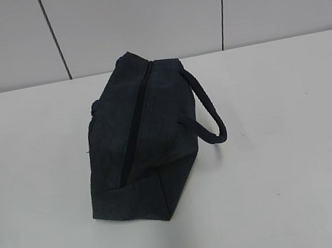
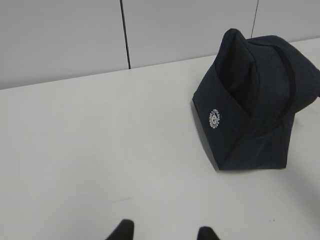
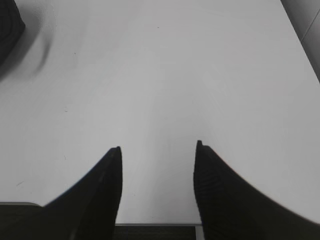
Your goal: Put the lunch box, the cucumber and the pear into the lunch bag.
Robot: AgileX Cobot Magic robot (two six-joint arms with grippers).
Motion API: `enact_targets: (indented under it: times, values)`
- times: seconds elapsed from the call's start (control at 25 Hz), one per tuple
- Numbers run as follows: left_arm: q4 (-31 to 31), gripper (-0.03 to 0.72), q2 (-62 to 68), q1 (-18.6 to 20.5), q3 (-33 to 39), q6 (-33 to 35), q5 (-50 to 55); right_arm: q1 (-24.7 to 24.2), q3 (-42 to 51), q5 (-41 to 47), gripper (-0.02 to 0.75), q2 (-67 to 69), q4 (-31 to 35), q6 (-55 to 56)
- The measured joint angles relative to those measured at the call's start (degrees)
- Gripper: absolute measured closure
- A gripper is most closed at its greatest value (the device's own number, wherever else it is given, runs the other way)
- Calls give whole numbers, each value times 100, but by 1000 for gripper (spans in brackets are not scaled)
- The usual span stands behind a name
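Bag: dark navy boxy fabric lunch bag [image 1: 137, 145] at table centre, zipped; long axis runs near-to-far, handle loop right.
Surface: plain white table [image 1: 297, 139], grey panelled wall [image 1: 134, 14] behind.
Left gripper [image 2: 162, 234]: fingers parted, empty.
Right gripper [image 3: 157, 172]: fingers parted, empty.

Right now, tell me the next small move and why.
Probably bring the left gripper toward the bag to find the zipper, since the bag looks zipped shut. Both grippers, the right included, are open and empty, and no food is in view.

A white worktop [image 1: 297, 139] carries the zipped dark navy lunch bag [image 1: 138, 148], its strap handle [image 1: 208, 110] standing clear of the surface.
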Motion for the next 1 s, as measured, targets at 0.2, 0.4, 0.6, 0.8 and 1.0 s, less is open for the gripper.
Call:
enact_targets:
  times: [0.2,0.4,0.6,0.8,1.0]
  values:
    - [0,447,0,0,0,0,0,0,0,0,367,0,0,0]
    - [0,447,0,0,0,0,0,0,0,0,367,0,0,0]
    - [0,447,0,0,0,0,0,0,0,0,367,0,0,0]
    - [0,447,0,0,0,0,0,0,0,0,367,0,0,0]
    - [0,447,0,0,0,0,0,0,0,0,367,0,0,0]
